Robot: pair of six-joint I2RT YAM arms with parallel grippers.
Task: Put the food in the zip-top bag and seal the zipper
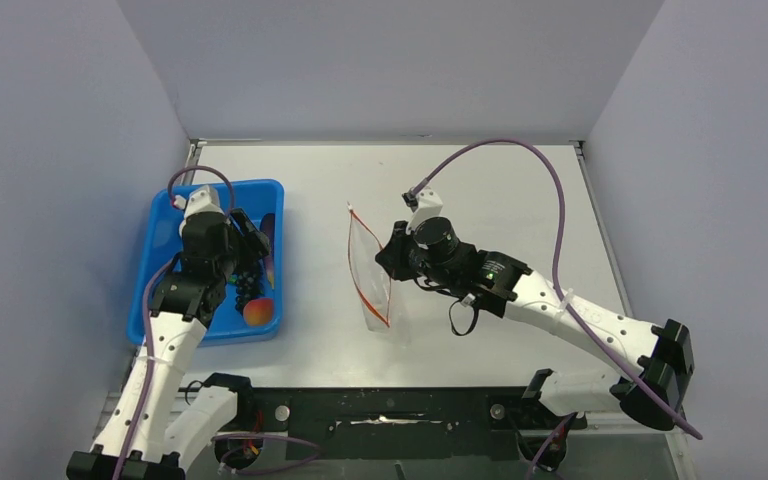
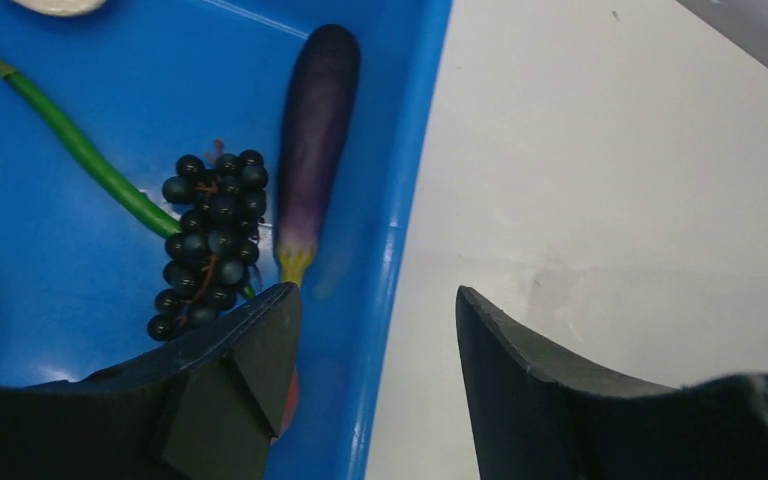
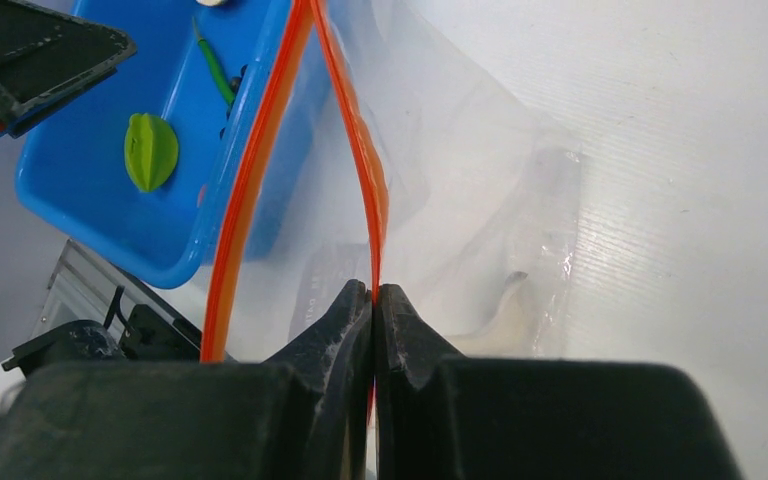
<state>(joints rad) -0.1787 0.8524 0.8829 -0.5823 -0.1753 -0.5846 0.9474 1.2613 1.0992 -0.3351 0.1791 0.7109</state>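
At the middle of the table (image 1: 520,190), the zip-top bag (image 1: 372,280) is held up by the right hand (image 3: 373,295), whose fingers are pressed together on one lip of the red zipper (image 3: 257,170), leaving the mouth gaping leftward. Over the right wall of the blue tray (image 1: 156,240) at the left, where the food (image 1: 257,312) lies, the left hand (image 2: 375,300) is partly open and empty beside the grape bunch (image 2: 210,240). The bag is judged light, limp and slippery, best gripped at its stiffer zipper strip.

Blue plastic tray (image 1: 165,218) is sitting on the left part of the white table (image 1: 500,190); plain grey walls (image 1: 390,60) are enclosing the table on three sides.
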